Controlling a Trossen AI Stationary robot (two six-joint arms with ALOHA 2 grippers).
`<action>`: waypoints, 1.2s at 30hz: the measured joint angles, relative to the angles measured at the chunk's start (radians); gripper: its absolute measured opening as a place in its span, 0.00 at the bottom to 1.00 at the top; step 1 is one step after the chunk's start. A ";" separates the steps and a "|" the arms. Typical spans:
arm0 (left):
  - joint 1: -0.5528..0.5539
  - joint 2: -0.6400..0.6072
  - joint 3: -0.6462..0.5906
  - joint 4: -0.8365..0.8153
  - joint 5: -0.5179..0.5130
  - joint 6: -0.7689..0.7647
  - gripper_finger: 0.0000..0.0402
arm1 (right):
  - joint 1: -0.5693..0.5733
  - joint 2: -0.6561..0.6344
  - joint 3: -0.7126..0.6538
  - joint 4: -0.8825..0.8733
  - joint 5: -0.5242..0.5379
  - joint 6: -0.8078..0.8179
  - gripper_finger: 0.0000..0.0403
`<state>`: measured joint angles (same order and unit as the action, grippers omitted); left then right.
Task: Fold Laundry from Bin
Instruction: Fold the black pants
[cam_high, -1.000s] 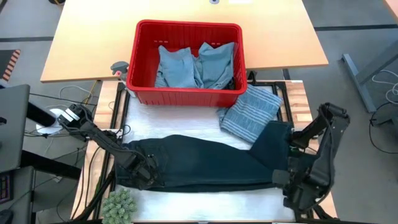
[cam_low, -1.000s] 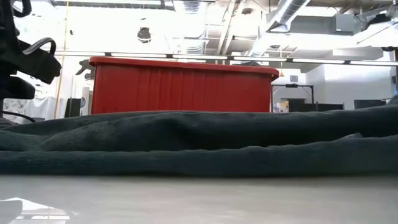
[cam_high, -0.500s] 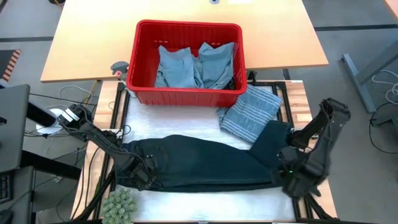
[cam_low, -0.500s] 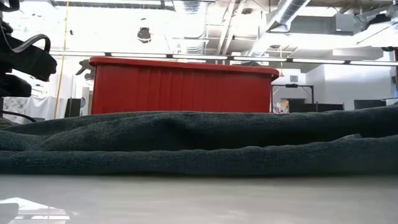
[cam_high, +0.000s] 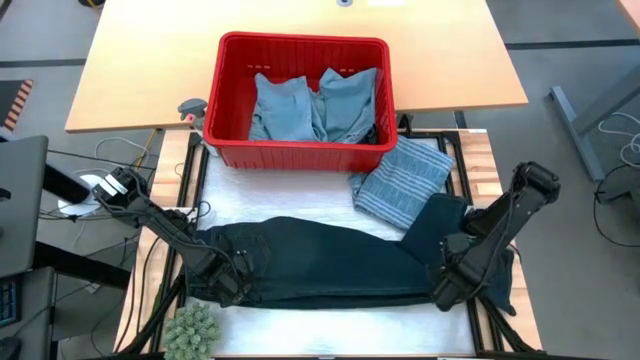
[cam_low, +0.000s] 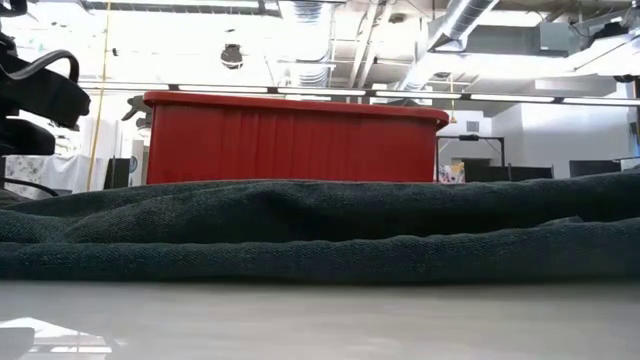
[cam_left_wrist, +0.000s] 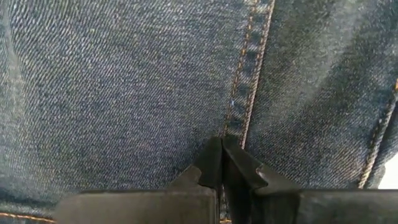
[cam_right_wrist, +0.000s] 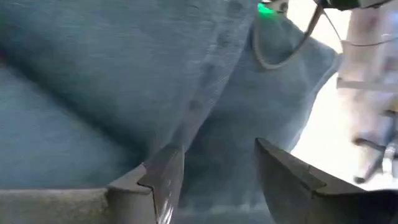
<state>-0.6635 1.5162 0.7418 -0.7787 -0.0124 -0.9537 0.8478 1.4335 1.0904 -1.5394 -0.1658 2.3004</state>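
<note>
My left claw is clamped on the dark jeans, pinning that end. My right claw hangs half open over the other end, so I can likely grab it.

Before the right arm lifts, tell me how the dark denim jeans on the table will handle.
The dark blue denim jeans will probably go floppy: they lie in soft folds. Likely heavy for cloth, given the thick stitched weave. With the left gripper shut on one end, they should sag between the grippers rather than slide.

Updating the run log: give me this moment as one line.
left gripper: shut, on dark jeans | right gripper: open, at jeans' right end | red bin: holds light blue garments
</note>
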 joint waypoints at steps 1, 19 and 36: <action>-0.003 0.000 0.000 -0.003 -0.002 0.006 0.00 | 0.001 0.001 -0.026 0.017 -0.017 0.004 0.55; -0.034 0.000 0.001 -0.022 -0.011 0.055 0.00 | -0.102 -0.007 -0.195 0.087 0.053 0.030 0.55; -0.034 0.000 0.001 -0.022 -0.013 0.064 0.00 | -0.105 -0.007 -0.219 0.155 0.089 0.042 0.06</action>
<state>-0.6979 1.5166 0.7429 -0.8010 -0.0255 -0.8899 0.7431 1.4264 0.8717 -1.3845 -0.0766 2.3419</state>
